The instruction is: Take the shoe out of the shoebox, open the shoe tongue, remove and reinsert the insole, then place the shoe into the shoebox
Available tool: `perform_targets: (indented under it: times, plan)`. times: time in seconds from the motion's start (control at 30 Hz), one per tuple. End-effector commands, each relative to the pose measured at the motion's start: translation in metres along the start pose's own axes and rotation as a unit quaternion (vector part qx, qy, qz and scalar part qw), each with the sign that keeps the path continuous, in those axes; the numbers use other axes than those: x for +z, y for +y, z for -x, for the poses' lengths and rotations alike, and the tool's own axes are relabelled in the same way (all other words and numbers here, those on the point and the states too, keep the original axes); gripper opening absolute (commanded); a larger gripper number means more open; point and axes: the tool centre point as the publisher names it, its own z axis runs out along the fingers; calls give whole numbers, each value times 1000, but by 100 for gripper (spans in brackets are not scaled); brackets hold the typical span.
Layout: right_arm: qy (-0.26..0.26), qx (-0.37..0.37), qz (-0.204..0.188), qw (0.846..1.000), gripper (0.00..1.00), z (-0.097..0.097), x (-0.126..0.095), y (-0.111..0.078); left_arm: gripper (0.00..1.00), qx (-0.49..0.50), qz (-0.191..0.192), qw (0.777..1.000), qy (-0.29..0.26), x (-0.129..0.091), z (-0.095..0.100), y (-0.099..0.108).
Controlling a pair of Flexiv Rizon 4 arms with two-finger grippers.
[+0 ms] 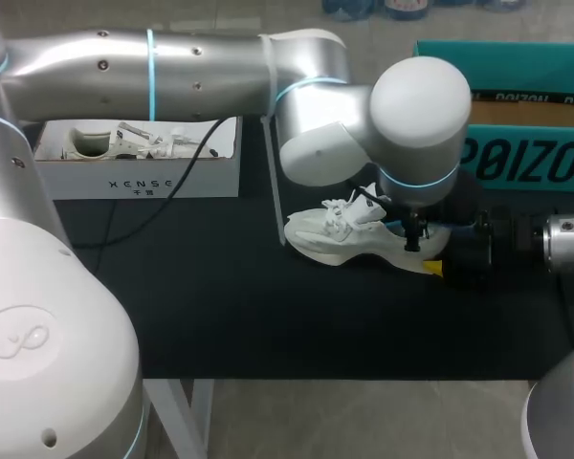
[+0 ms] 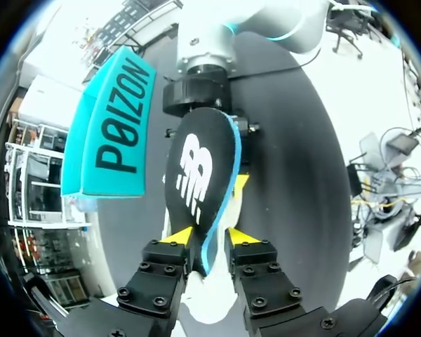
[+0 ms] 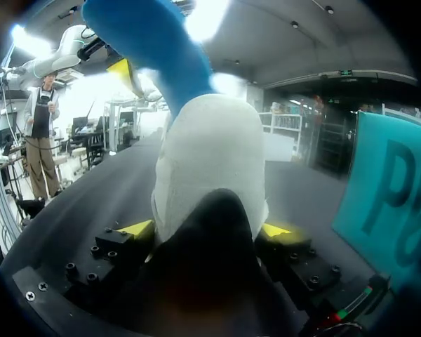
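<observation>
Your left gripper (image 2: 210, 237) pinches the black, blue-edged insole (image 2: 196, 175) between both fingers; the insole stands upright, its lower end by the white shoe (image 1: 349, 239). Your right gripper (image 3: 207, 229) clamps the shoe from two sides. The shoe sits on the black table (image 1: 268, 306), outside and near the teal shoebox (image 1: 517, 53).

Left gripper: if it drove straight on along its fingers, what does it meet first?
Left gripper is shut on the insole, so that moves with it. Beyond, likely the right gripper holding the shoe, roughly in line; depth is unclear.
</observation>
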Motion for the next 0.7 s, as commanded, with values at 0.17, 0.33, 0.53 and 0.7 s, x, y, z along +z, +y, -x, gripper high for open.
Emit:
perform_targets:
  times: [0.17, 0.33, 0.53, 0.7]
  plan:
    - [-1, 0, -1, 1000, 0, 0, 2, -2, 25, -9, -2, 1000, -12, 6, 0, 4]
    - [-1, 0, -1, 1000, 0, 0, 2, -2, 22, -16, -6, 1000, -20, 12, 4, 2]
    - [-1, 0, -1, 1000, 0, 0, 2, -2, 27, -30, -12, 999, -20, 20, 11, -1]
    - [-1, 0, -1, 1000, 0, 0, 2, -2, 0, -37, -20, 999, -26, 20, 15, -3]
